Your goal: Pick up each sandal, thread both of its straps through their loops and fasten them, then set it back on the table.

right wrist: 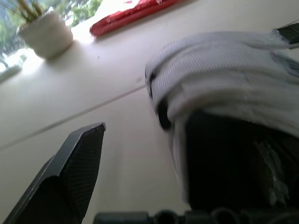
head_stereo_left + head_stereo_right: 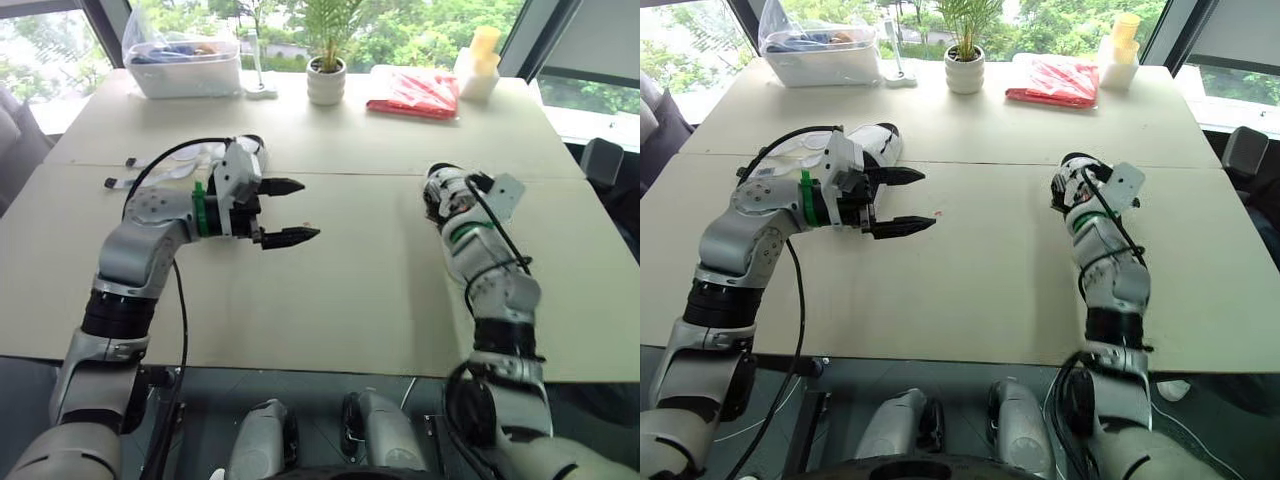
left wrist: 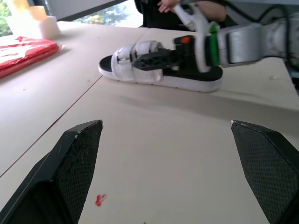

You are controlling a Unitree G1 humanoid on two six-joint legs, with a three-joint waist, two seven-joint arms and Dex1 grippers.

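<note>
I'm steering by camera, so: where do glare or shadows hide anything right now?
Left eye view: windows behind the plant pot blow out, but the table is evenly lit. Left wrist view: the sandal is well lit, a soft shadow under its sole, no glare ahead of the open left claw. Right wrist view: daylight washes the table's far end, and the sandal's footbed is dark.

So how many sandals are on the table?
2. One white-strapped, white-soled sandal lies just beyond the left gripper, partly hidden by it; the second sandal lies at the right gripper. Others may be hidden.
</note>
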